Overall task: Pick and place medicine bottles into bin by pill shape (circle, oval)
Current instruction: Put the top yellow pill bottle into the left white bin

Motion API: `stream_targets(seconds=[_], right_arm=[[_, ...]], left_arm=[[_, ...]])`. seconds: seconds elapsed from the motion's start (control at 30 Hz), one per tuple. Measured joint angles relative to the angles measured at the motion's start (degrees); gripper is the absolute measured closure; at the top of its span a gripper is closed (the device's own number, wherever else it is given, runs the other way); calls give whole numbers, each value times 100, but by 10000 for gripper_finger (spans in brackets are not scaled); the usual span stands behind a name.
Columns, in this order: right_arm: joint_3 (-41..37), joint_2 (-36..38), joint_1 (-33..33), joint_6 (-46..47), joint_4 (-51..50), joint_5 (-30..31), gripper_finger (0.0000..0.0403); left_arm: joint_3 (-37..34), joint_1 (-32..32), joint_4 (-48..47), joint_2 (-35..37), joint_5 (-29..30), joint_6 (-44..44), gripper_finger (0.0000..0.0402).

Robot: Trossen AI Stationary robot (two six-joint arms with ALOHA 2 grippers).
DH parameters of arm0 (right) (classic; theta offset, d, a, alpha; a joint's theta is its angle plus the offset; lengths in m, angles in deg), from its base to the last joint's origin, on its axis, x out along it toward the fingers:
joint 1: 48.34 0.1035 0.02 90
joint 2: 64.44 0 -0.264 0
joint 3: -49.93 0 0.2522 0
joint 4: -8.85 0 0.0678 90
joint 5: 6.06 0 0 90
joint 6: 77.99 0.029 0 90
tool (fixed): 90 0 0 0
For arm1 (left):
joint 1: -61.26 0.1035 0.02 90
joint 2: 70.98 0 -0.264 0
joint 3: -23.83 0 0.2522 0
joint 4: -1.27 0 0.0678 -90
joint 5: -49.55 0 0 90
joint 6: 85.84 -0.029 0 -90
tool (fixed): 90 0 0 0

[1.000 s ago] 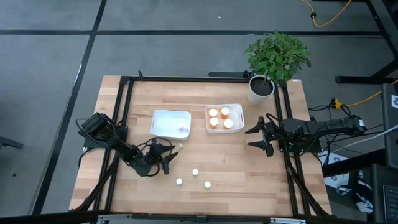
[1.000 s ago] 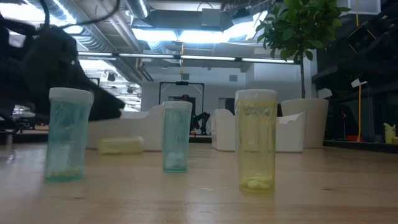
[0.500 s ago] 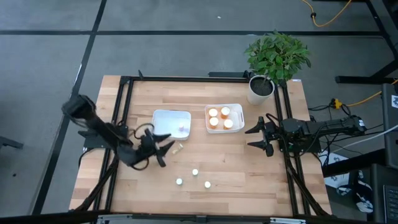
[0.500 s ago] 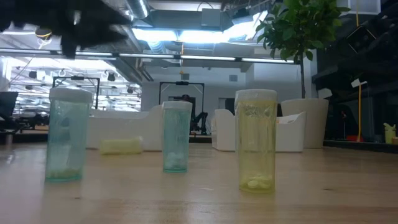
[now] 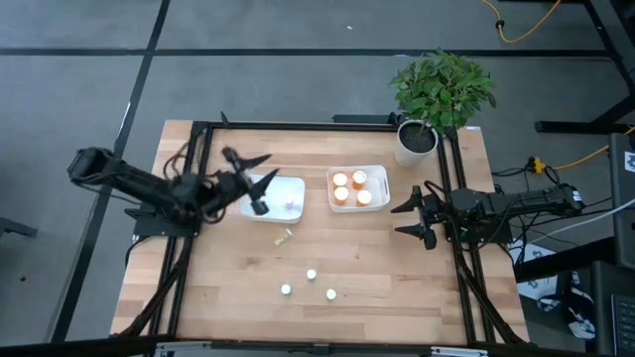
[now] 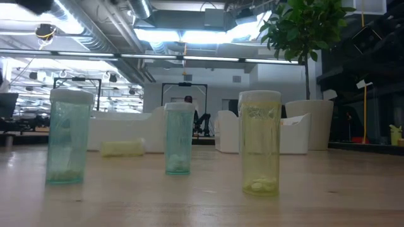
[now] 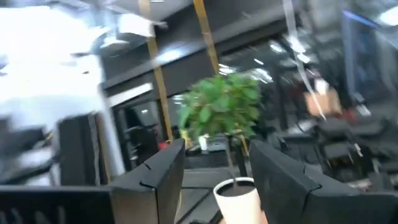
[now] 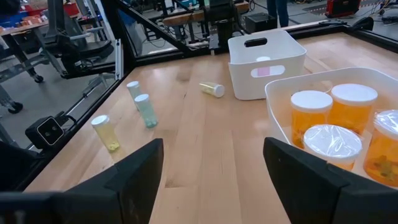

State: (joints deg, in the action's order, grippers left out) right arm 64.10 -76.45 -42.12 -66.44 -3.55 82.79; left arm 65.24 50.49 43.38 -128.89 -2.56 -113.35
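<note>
Three small white-capped medicine bottles [image 5: 311,274] [image 5: 286,290] [image 5: 331,294] stand on their bases near the table's front; in the low view they show teal [image 6: 69,135], pale blue [image 6: 178,139] and yellow [image 6: 259,142]. Another pale yellow bottle [image 5: 285,237] lies on its side in front of the left white bin [image 5: 260,183], which holds a purple-tinted bottle [image 5: 291,205]. The right bin [image 5: 379,177] holds several orange bottles [image 5: 357,188]. My left gripper [image 5: 256,180] hangs open, raised over the left bin's left edge, with nothing between its fingers [image 7: 165,177]. My right gripper [image 5: 412,213] waits open at the table's right.
A potted plant [image 5: 437,94] stands at the table's far right corner. A black frame [image 5: 198,178] runs along the table's sides. Bare wood lies between the bins and the standing bottles.
My left gripper has risen from low beside the lying yellow bottle and swung toward the far edge, over the left bin's left side, rolling and tipping upward as it went. The lying bottle and the three standing ones have stayed where they were.
</note>
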Motion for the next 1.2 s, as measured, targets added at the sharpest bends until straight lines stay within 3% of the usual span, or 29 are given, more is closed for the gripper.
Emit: stream_targets(seconds=[0.13,0.33,0.43,0.63,0.8,1.07,1.2], right_arm=[[0,1,-1,0,1,0,124],[0,2,0,0,1,1,124],[0,2,-1,-2,1,0,124],[0,1,0,-1,1,0,124],[0,2,1,0,1,0,124],[0,2,0,0,-1,0,124],[0,1,1,0,1,0,124]], left_arm=[[1267,756,-2466,-80,-1147,119,228],[3466,1616,-6344,-608,-1966,1526,228],[4402,1920,-7711,-1117,-2567,2176,228],[5838,2022,-9564,-1929,-3548,3595,228],[6386,1915,-10749,-2214,-3938,4905,228],[6433,1837,-11916,-2295,-4034,6061,228],[6432,1730,-12322,-2360,-4126,6238,228]])
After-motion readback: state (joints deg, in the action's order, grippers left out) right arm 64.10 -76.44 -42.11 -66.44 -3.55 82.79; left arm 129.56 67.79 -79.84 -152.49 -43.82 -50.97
